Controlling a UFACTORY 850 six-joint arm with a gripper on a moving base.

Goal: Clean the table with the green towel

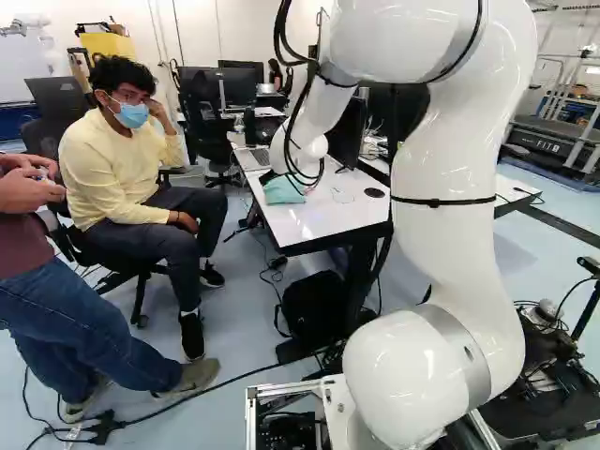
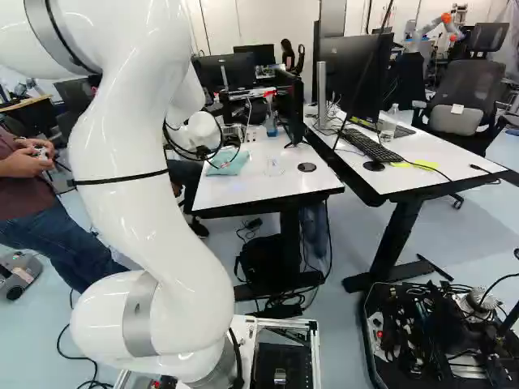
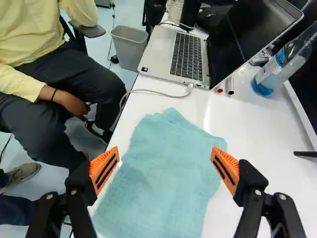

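Wrist view, and my tool [image 1: 269, 176] is hanging with both fingers spread wide apart; the green towel [image 3: 163, 173] is lying between and ahead of them on the white worktop [image 3: 247, 129], near the open laptop [image 3: 185, 57].

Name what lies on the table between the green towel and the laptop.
In the wrist view, a pale cable runs over the white tabletop between the towel and the laptop.
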